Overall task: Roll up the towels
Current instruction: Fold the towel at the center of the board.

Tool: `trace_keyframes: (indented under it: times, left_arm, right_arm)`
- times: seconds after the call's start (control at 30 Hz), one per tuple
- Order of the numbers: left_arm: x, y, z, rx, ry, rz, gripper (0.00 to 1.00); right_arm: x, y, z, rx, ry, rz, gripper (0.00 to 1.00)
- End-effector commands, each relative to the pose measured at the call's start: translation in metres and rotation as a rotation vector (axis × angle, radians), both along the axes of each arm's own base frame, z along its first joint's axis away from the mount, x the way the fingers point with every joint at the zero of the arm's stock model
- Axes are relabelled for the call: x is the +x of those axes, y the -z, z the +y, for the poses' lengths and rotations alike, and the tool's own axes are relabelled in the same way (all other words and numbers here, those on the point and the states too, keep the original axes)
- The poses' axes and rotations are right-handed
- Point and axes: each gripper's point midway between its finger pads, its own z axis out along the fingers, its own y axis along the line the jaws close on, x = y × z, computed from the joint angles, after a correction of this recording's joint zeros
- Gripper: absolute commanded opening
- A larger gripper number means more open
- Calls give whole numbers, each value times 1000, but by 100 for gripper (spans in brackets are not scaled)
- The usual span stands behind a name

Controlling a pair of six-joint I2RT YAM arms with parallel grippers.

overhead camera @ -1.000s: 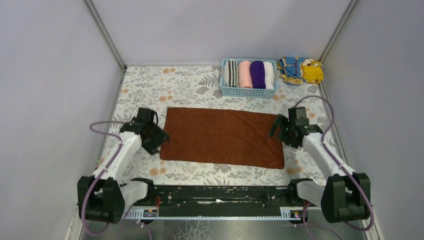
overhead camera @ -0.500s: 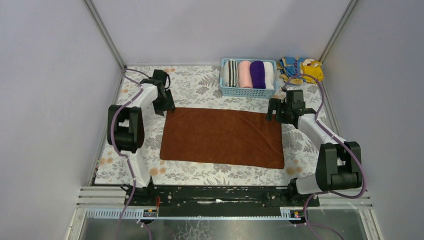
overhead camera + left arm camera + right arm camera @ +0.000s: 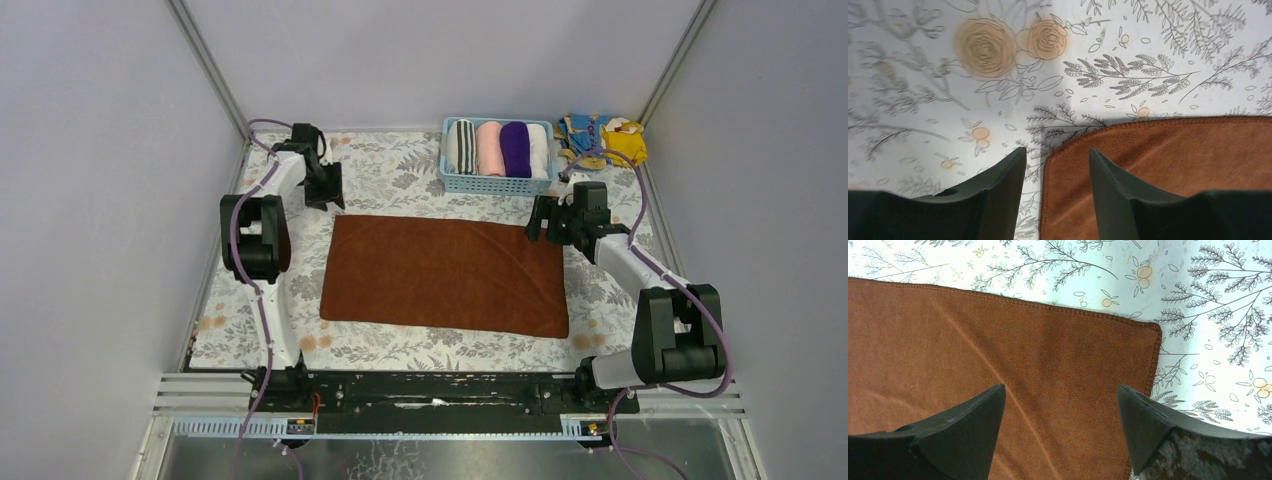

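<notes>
Sitting behind rust-brown towel (image 3: 445, 275): blue basket (image 3: 497, 184), patterned cloth (image 3: 605, 140) beside.

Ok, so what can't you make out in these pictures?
Top view: whether the left gripper or right gripper touches the brown towel, too small to tell.
Top view: lower part of the purple towel, hidden by the basket wall.
Left wrist: most of the brown towel, cut off right and bottom; tablecloth blurred at left.
Right wrist: brown towel cut off left and bottom.

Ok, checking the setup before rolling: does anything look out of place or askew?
Only the patterned cloth, crumpled in the far right corner beside the basket, not rolled inside. The brown towel lies flat, slightly skewed.
</notes>
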Motion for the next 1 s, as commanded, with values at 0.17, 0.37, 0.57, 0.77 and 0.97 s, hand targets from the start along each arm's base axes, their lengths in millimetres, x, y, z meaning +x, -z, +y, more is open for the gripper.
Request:
trace_keyframes:
  times: [0.17, 0.37, 0.57, 0.77, 0.97]
  left_arm:
    - [-7, 33, -27, -133, 127, 93, 49]
    - [-8, 43, -28, -143, 125, 124, 39]
    - [-8, 42, -24, -119, 117, 131, 21]
    - [-7, 39, -21, -133, 106, 124, 6]
    - [-5, 42, -16, -111, 95, 126, 0]
  right_arm:
    - [12, -28, 1, 8, -17, -124, 88]
    - [14, -27, -4, -19, 1, -127, 88]
    - [24, -25, -16, -104, 6, -114, 88]
    - [38, -18, -30, -204, -64, -86, 89]
    - [44, 1, -25, -146, -233, -23, 79]
